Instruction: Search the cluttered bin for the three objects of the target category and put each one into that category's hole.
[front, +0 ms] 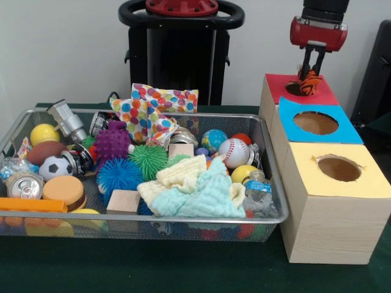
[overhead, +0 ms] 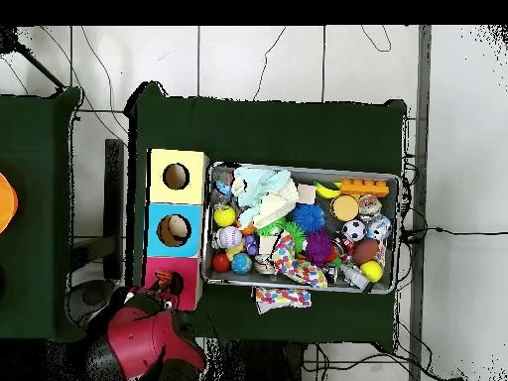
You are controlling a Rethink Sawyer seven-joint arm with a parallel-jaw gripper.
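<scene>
You had the gripper (front: pixel 310 76) over the red-topped box (front: pixel 324 93), the farthest of three wooden boxes standing in a row to the right of the wire bin (front: pixel 269 159), and its two black fingers (front: pixel 319 61) were clamped on a small orange-and-black striped toy (front: pixel 310 83) that hung right at the mouth of that box's hole (front: pixel 293 89). In the overhead view the same toy (overhead: pixel 165 285) showed as an orange spot over the red box top (overhead: pixel 189 273), with the red arm (overhead: pixel 139 342) below it. The blue-topped box (front: pixel 342 128) in the middle and the yellow-topped box (front: pixel 366 177) nearest the camera each had an open round hole with nothing in it that you could see. The bin sat on the green cloth (front: pixel 183 268) and was crowded: a baseball (front: pixel 233 152) and a small globe ball (front: pixel 214 140) lay toward its far right, a pale green and cream cloth (front: pixel 198 189) was heaped at the near right, and a clear plastic bottle (front: pixel 259 189) leaned beside that heap. Spiky rubber balls in purple (front: pixel 112 143), green (front: pixel 148 160) and blue (front: pixel 118 173) clustered at the middle. At the left you had a yellow ball (front: pixel 44 133), a small soccer ball (front: pixel 56 166), a drink can (front: pixel 24 185) and an orange disc (front: pixel 63 189). A polka-dot bag (front: pixel 165 97) hung over the far rim.
</scene>
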